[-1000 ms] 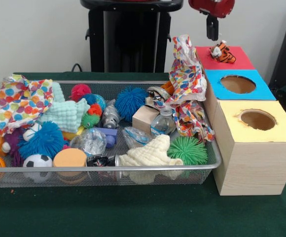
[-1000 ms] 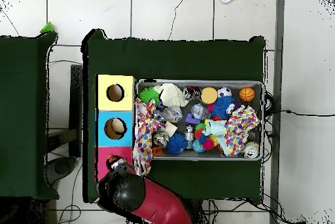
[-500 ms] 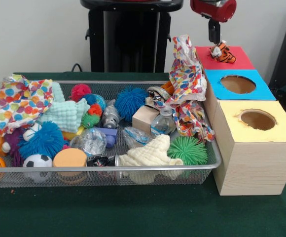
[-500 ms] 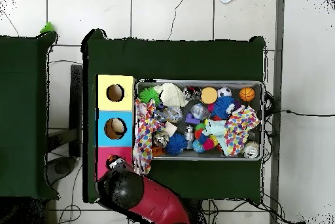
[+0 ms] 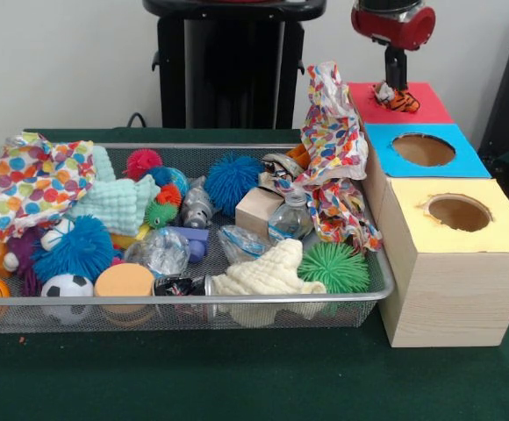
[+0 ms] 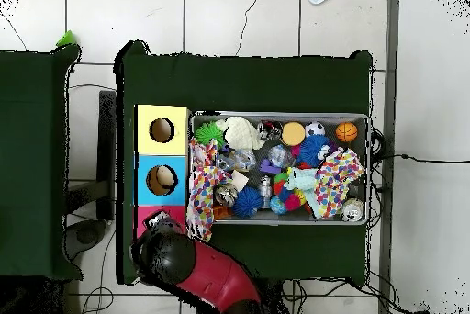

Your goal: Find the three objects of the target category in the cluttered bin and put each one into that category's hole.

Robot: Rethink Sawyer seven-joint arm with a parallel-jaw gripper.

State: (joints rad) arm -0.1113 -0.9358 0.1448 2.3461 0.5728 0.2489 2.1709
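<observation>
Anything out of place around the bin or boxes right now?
Two things. The tiger toy is only partly down in the red box's hole, under the gripper. The polka-dot cloth stands over the bin's rim against the blue box.

robot lab: pedestal (image 5: pixel 232 66), tiled floor (image 6: pixel 239 21)

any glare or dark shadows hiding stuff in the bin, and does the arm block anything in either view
Front view: even light, no strong glare, bin contents readable; the gripper partly covers the tiger toy partly in the red box's hole. Overhead view: the arm hides most of the red box.
</observation>
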